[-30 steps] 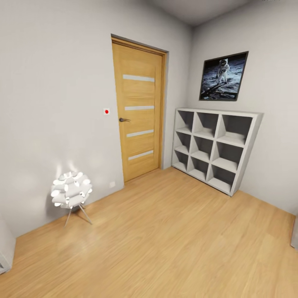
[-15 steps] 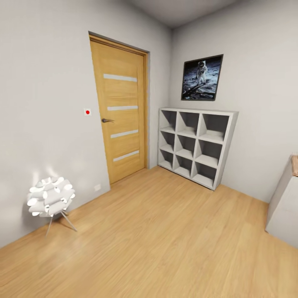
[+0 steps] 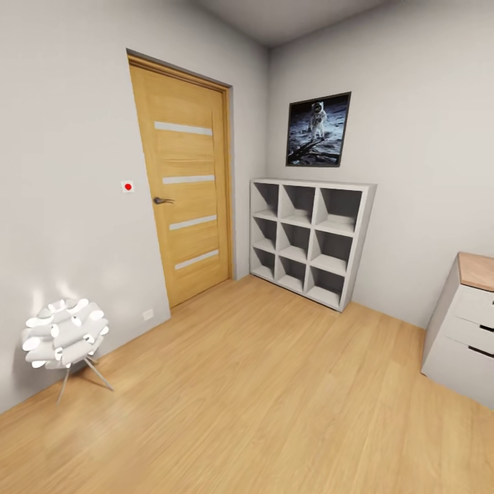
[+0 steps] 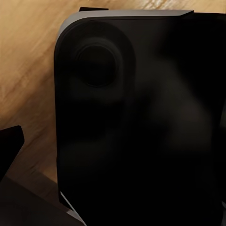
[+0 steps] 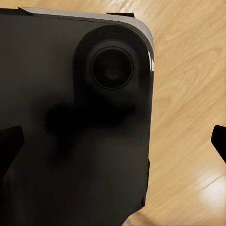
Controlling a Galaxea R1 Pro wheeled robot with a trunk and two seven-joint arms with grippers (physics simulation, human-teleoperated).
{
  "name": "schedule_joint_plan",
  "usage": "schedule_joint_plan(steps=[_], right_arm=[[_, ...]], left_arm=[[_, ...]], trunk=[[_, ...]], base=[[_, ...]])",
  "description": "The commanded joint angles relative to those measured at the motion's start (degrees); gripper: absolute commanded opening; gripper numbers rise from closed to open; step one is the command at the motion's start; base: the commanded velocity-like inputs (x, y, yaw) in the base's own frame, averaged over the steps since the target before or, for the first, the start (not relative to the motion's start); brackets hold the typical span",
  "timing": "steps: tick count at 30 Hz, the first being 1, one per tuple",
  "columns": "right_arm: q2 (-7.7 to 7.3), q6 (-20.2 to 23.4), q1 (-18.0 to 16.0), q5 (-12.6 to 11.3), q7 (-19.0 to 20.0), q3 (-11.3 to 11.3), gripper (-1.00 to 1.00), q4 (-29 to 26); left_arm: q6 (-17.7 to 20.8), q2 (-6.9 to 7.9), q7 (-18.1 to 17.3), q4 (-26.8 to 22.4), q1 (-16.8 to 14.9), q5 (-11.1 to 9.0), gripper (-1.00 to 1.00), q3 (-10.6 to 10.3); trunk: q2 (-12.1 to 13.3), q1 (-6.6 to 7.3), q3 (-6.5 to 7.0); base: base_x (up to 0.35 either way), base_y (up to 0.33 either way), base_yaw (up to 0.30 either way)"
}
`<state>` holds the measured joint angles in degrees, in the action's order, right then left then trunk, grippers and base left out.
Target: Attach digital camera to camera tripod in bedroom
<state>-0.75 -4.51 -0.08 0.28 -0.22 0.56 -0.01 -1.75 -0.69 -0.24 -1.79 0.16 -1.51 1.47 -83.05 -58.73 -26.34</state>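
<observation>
I am in the bedroom, facing a corner with white walls, a light wood door (image 3: 184, 185) and white cube shelves (image 3: 309, 240). The digital camera and the camera tripod are out of view. In the left wrist view my left gripper (image 4: 113, 146) hangs over a black, rounded part of my own body, with one dark fingertip (image 4: 9, 146) at the picture's edge. In the right wrist view my right gripper (image 5: 114, 141) is open and holds nothing. Its fingertips (image 5: 9, 146) stand far apart over the same black body and the wood floor (image 5: 188, 94).
A framed astronaut picture (image 3: 318, 130) hangs above the shelves. A white round floor lamp (image 3: 64, 336) on thin legs stands by the left wall. A white dresser (image 3: 463, 322) with a wood top is at the right. Light wood floor (image 3: 261, 391) stretches ahead.
The head view has swung to the right: door, shelves and lamp sit further left in the picture, and the white dresser has come into view at the right.
</observation>
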Motion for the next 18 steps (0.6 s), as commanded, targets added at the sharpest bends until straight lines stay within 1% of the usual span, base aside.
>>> schedule_joint_plan(steps=[1, 6, 11, 12, 14, 16, 17, 18], right_arm=[[-0.01, -0.1, 0.0, 0.0, 0.0, 0.1, 1.0, 0.0], [-0.04, -0.2, 0.0, 0.2, 0.0, 0.1, 1.0, 0.0], [-0.12, -0.2, 0.0, -0.1, 0.0, -0.1, 1.0, 0.0], [-0.18, 0.2, 0.0, -0.3, -0.1, -0.2, 1.0, 0.0], [-0.19, 0.3, 0.0, -0.4, -0.1, -0.3, 1.0, 0.0], [-0.2, 0.4, -0.1, -0.2, -0.1, -0.3, 1.0, -0.2], [-0.23, 0.7, -0.2, -0.1, 0.0, -0.2, 1.0, -1.0], [-0.26, 1.0, -0.2, 0.0, 0.1, -0.2, 1.0, -1.7]], left_arm=[[-0.1, 0.01, 0.0, -0.1, 0.0, -0.2, 1.0, 0.1], [-0.2, 0.07, 0.0, -0.2, 0.0, -0.2, 1.0, 0.1], [-0.1, 0.08, 0.0, -1.9, 0.0, -0.1, 1.0, 0.1], [0.4, 0.37, 0.0, -4.8, -0.1, -0.1, 1.0, 0.0], [1.1, 0.55, 0.0, -7.6, -0.1, -0.1, 1.0, 0.0], [2.7, 0.68, 0.0, -11.2, -0.2, -0.1, 1.0, 0.0], [6.0, 0.9, 0.0, -15.5, -0.2, -0.1, 1.0, 0.0], [8.2, 1.07, 0.0, -17.9, -0.3, -0.1, 1.0, 0.0]], trunk=[[0.0, 0.0, -0.04], [0.0, 0.0, -0.04], [0.0, 0.0, -0.04], [0.0, 0.0, -0.04], [0.0, 0.0, -0.04], [0.0, 0.0, -0.04], [0.0, 0.0, -0.04], [0.0, 0.0, -0.04]], base=[[0.0, 0.0, -0.014], [0.0, 0.0, -0.005], [0.0, 0.0, 0.0], [0.0, 0.0, 0.0], [0.0, 0.0, 0.0], [0.0, 0.0, 0.0], [0.0, 0.0, 0.0], [0.0, 0.0, 0.0]])
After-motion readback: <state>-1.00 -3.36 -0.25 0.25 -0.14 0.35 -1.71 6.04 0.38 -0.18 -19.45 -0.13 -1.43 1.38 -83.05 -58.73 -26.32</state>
